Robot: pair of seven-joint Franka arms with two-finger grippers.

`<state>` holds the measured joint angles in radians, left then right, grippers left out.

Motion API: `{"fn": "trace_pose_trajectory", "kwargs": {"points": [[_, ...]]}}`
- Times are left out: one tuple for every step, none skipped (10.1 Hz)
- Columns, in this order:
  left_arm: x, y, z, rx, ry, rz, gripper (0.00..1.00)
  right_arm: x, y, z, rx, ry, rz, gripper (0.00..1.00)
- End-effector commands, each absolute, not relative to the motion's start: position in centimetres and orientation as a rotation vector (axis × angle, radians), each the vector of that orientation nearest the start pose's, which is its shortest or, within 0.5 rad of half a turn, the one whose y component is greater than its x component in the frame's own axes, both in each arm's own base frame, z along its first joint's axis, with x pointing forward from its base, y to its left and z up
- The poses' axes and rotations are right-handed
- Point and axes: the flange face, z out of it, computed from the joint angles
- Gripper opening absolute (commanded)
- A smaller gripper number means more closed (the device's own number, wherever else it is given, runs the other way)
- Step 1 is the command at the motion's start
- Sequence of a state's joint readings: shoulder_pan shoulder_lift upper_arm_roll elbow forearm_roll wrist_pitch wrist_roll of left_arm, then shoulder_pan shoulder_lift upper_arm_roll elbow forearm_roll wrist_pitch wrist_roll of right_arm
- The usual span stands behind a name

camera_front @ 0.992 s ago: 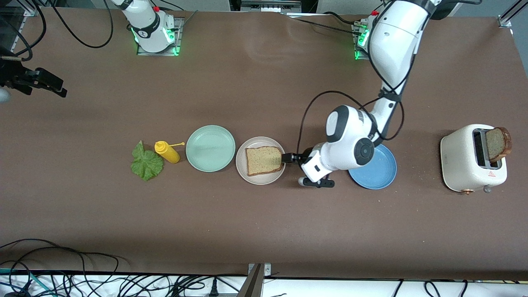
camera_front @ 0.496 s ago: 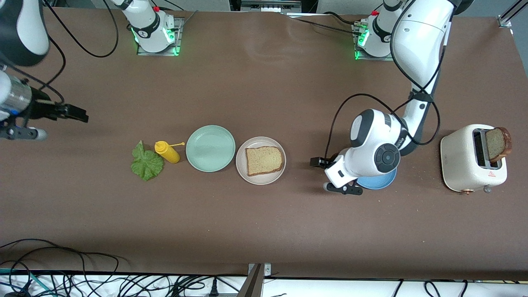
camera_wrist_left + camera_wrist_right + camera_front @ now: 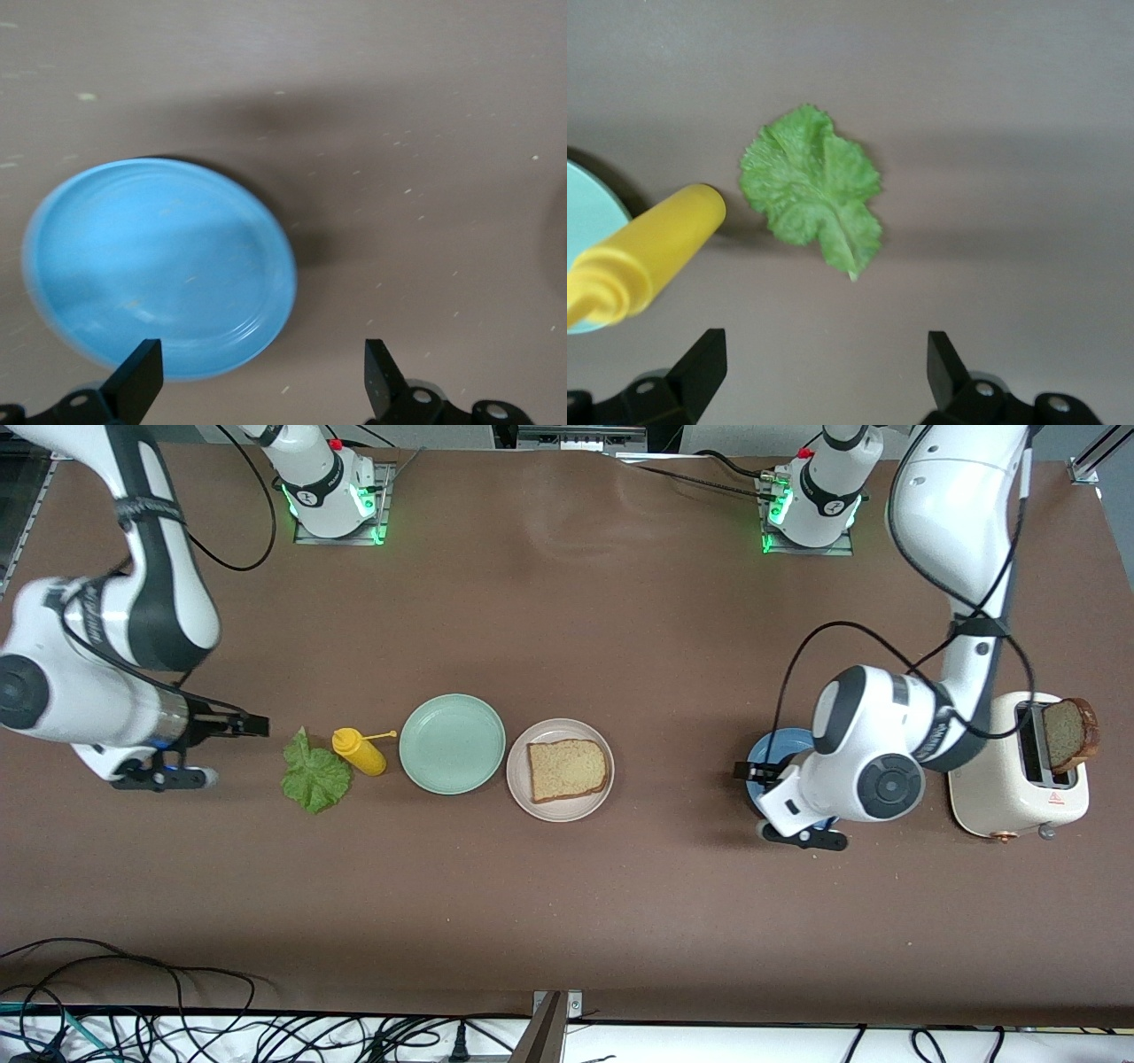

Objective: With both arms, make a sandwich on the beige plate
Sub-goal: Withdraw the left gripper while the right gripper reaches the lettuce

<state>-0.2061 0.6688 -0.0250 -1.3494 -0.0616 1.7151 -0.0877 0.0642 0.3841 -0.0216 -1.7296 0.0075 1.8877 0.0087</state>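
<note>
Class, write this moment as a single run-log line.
left gripper: open, over blue plate | right gripper: open, by lettuce leaf | beige plate: one bread slice | toaster: second slice

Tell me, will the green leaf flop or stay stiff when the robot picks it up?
Probably floppy: the lettuce leaf looks thin and crinkled, lying flat on the table. Likely very light, so the open right pincer over it could lift it easily. Its ragged edges might tear if squeezed hard.

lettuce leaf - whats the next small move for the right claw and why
Probably lower the open right claw onto the lettuce leaf and grip it: one bread slice lies bare on the beige plate, and the left claw is open over the blue plate.
</note>
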Motion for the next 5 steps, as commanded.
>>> {"fn": "trace_pose_trajectory", "kwargs": {"points": [[68.5, -12.8, 34.3, -3.045, 0.165, 0.495, 1.0, 63.9, 3.2, 30.0, -3.12, -0.045, 0.348, 1.0], [68.9, -11.2, 35.4, -3.028, 0.139, 0.479, 1.0, 63.7, 3.2, 28.4, -3.119, -0.044, 0.365, 1.0], [69.0, -10.2, 36.3, -3.026, 0.145, 0.467, 1.0, 63.3, 3.2, 26.6, -3.116, -0.043, 0.396, 1.0], [69.0, -9.5, 37.3, -3.034, 0.234, 0.466, 1.0, 62.7, 3.1, 24.4, -3.115, -0.042, 0.42, 1.0], [69.0, -8.2, 37.9, -3.04, 0.264, 0.472, 1.0, 62.0, 3.1, 22.4, -3.114, -0.043, 0.432, 1.0]]}}
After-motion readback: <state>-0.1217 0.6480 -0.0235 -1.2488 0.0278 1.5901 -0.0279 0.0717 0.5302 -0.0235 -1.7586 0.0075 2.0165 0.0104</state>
